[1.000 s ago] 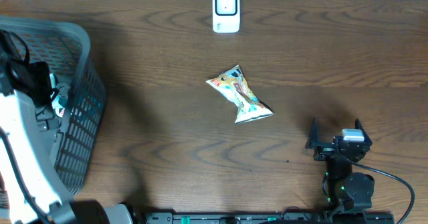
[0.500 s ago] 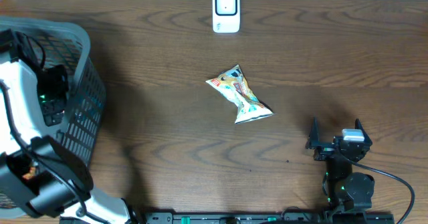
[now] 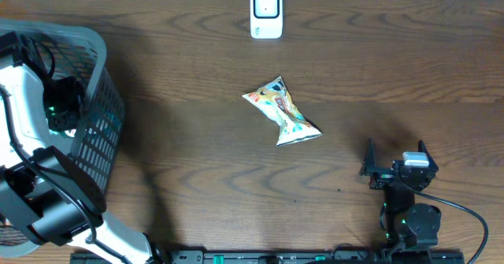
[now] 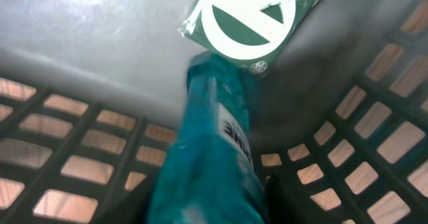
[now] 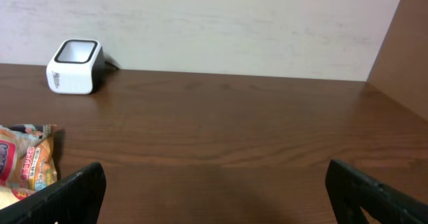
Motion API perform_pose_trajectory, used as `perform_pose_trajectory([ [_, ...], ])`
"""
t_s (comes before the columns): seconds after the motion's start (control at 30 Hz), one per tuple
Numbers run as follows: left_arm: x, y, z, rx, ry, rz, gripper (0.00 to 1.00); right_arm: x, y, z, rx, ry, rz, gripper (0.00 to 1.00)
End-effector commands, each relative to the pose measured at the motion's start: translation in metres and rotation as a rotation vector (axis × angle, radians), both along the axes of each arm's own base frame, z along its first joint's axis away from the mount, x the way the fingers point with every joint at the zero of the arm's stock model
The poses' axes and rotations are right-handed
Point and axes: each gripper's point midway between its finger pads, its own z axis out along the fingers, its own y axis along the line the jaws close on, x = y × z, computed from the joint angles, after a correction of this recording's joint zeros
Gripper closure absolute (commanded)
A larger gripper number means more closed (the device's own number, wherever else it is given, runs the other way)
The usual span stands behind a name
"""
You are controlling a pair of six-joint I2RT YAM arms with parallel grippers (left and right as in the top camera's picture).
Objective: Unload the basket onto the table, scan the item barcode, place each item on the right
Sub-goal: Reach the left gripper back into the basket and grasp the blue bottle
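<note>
The table [image 3: 197,177], dark brown wood, stretched away in front of the right gripper [image 3: 395,147].

The basket [image 3: 98,138], a grey lattice, stood at the table's left end, well apart from the right fingers [image 5: 77,190]. It walled in the left gripper [image 3: 61,110]. The left arm [image 3: 24,98] reached over its rim, with the gripper down inside.

From above, the left fingers were lost in the dark bulk of the wrist. The left wrist view showed them as dark blurs on either side of the teal packet. Whether they were pinching it could not be told.

The right gripper rested near the table's front right edge. Its two fingers were spread wide over bare wood.

The bag [image 3: 282,113], a crumpled printed snack pouch, lay flat mid-table. It was ahead of the right fingers, off to their left and clear of them. In the right wrist view only its end showed, just above the left-hand finger.

The teal packet [image 4: 214,157] filled the middle of the left wrist view, close under that gripper. It lay inside the basket against the lattice. A green card with a white ring [image 4: 247,13] touched its far end.

The scanner [image 3: 266,12], small and white, stood upright at the table's far edge. It was beyond the bag and well apart from both sets of fingers.
</note>
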Motion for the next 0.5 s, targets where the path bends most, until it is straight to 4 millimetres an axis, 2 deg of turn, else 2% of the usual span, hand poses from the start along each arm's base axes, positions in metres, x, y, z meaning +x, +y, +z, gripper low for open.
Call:
perform_pose_trajectory([
  [0.0, -0.013, -0.002, -0.043, -0.035, 0.126, -0.063, 0.73, 0.000, 0.002, 0.000, -0.008, -0.001, 0.008, 0.01],
  [0.2, -0.022, -0.006, -0.041, -0.052, 0.153, -0.117, 0.85, 0.000, 0.002, 0.000, -0.008, -0.001, 0.008, 0.01],
  [0.3, -0.024, -0.006, -0.037, -0.051, 0.149, -0.126, 0.85, 0.000, 0.002, 0.000, -0.009, -0.001, 0.008, 0.01],
  [0.37, -0.024, -0.006, -0.031, -0.041, 0.132, -0.134, 0.85, 0.000, 0.002, 0.000, -0.008, -0.001, 0.008, 0.01],
  [0.47, -0.023, -0.005, -0.006, 0.002, 0.066, -0.138, 0.86, 0.000, 0.002, 0.000, -0.008, -0.001, 0.008, 0.01],
])
